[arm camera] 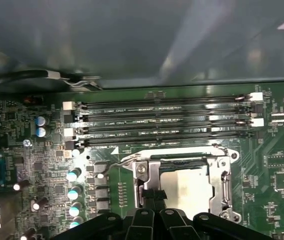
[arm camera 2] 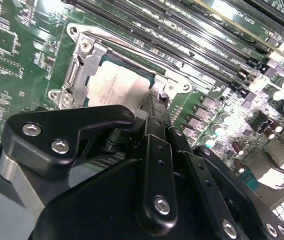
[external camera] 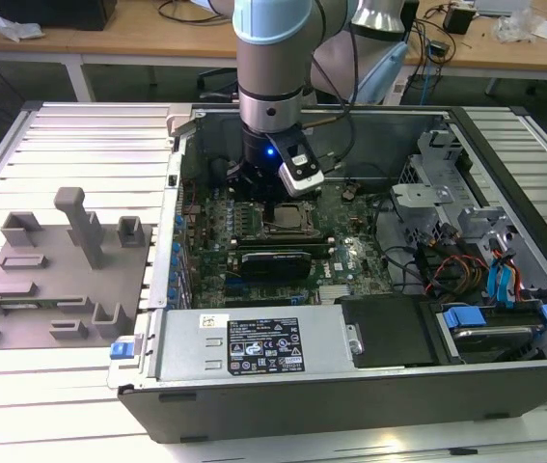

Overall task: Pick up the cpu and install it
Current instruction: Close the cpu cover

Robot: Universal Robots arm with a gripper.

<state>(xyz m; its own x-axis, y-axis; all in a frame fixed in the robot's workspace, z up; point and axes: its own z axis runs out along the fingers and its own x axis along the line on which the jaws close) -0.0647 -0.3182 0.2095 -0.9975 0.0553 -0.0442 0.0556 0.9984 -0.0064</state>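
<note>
The cpu (arm camera 2: 115, 82) is a silvery square lying flat inside the metal-framed socket (arm camera 2: 79, 67) on the green motherboard; the first wrist view shows the cpu (arm camera: 188, 184) in the same socket frame (arm camera: 149, 171). My gripper (arm camera 2: 160, 98) hangs low over the socket, shut, its black tips at one edge of the chip. They do not pinch that edge. In the first wrist view the gripper (arm camera: 153, 194) meets the chip's side. In the exterior view the gripper (external camera: 285, 198) stands just above the socket (external camera: 287, 222) inside the open computer case (external camera: 350, 391).
Memory slots (arm camera: 167, 120) run close beside the socket. A dark expansion card (external camera: 273, 260) lies just in front of it. Drive cages and cables (external camera: 456, 231) fill the case toward the exterior view's right. A grey tray with upright blocks (external camera: 56, 275) sits outside the case.
</note>
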